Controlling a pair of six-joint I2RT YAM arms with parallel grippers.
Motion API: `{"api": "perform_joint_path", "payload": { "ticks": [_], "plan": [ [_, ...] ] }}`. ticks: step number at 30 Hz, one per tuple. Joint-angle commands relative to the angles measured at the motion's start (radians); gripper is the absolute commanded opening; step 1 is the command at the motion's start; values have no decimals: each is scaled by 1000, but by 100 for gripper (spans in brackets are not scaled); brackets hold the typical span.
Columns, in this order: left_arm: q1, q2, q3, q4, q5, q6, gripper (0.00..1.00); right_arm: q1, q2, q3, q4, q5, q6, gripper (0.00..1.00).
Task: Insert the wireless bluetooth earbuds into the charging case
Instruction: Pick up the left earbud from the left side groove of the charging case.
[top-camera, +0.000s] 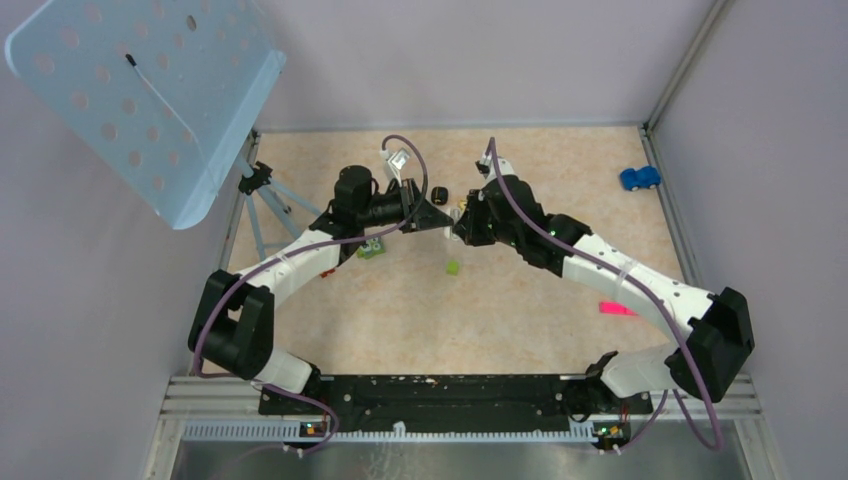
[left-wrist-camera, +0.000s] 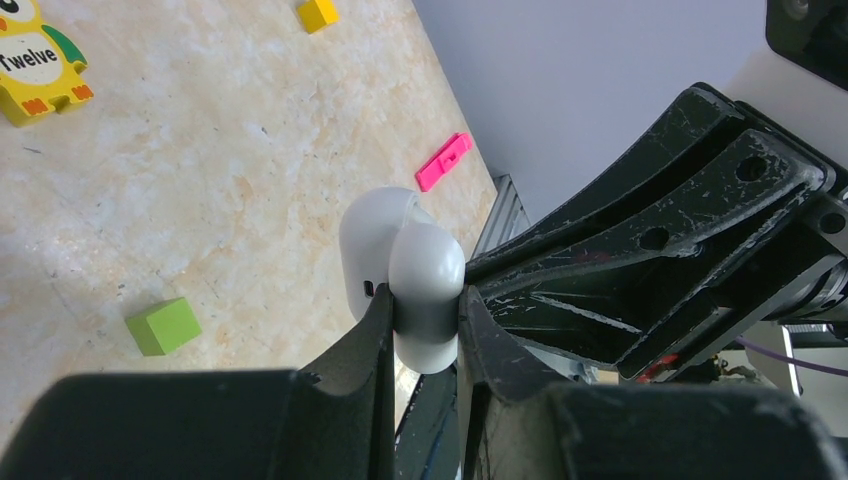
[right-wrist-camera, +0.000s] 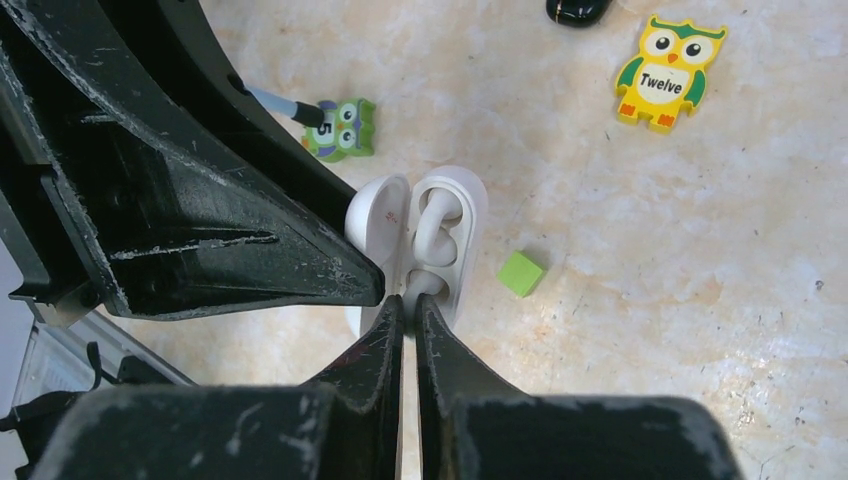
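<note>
Charging case (right-wrist-camera: 472, 225), lower end hidden, is clamped by left gripper (left-wrist-camera: 425, 312); right gripper (right-wrist-camera: 410, 305) pinched closed.

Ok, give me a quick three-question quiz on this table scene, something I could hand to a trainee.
1. True or false: the left gripper is clamped on the white case.
2. Which word is printed on the yellow owl? A) Twelve B) Nine C) Seven
3. Fill in the blank: the small cube lying on the table near the case is ___ in colour.
Key: 1 true; 2 A; 3 green.
</note>
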Motion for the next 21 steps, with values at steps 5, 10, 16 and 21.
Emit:
{"api": "perform_joint_path", "payload": {
  "ticks": [5, 10, 16, 21],
  "plan": [
    [-2, -12, 34, 35, 43, -29, 0, 17, -76, -48, 115, 13, -32, 0],
    [-2, -8, 38, 28, 37, -28, 0, 23, -102, -73, 125, 32, -36, 0],
    [-3, -6, 49, 2, 32, -15, 0, 30, -118, -66, 134, 51, -37, 0],
    [-3, -4, 51, -2, 28, -16, 0, 35, -125, -56, 130, 62, -41, 0]
  ]
}}
